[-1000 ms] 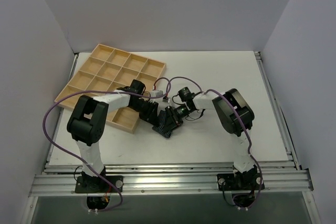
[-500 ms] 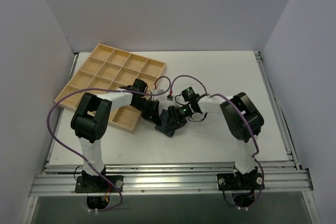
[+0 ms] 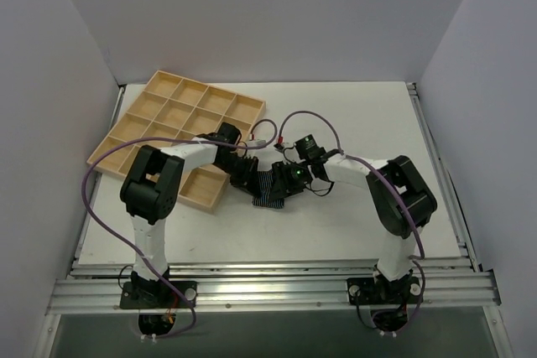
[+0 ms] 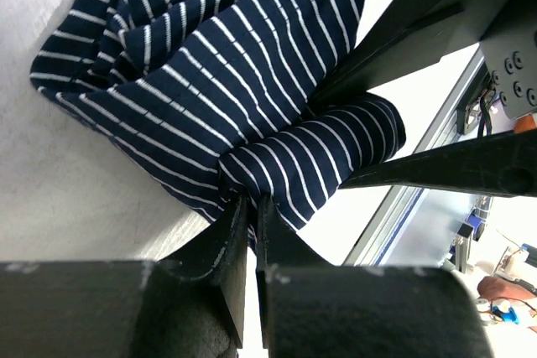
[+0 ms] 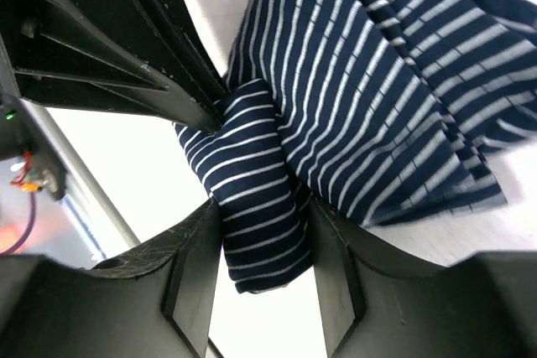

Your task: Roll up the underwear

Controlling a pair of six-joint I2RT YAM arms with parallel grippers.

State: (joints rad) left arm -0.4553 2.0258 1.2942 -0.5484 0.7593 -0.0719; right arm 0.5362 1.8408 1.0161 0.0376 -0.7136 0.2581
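Note:
The underwear (image 3: 273, 190), dark navy with thin white stripes, lies on the white table between both arms, partly rolled at one end. My left gripper (image 3: 252, 180) is shut on its edge; in the left wrist view the cloth (image 4: 252, 123) is pinched between the nearly closed jaws (image 4: 249, 215). My right gripper (image 3: 288, 182) is partly open around the rolled end; in the right wrist view the roll (image 5: 256, 199) sits between the two fingers (image 5: 323, 249). The rest of the cloth (image 5: 394, 98) spreads on the table. No waistband edge shows.
A wooden tray (image 3: 180, 136) with several square cells lies at the back left, close behind the left gripper. Purple cables (image 3: 302, 119) arch over both arms. Grey walls enclose the table on three sides.
Both grippers have shifted slightly right and toward the back with the underwear. The cloth now looks more bunched and compact between them.

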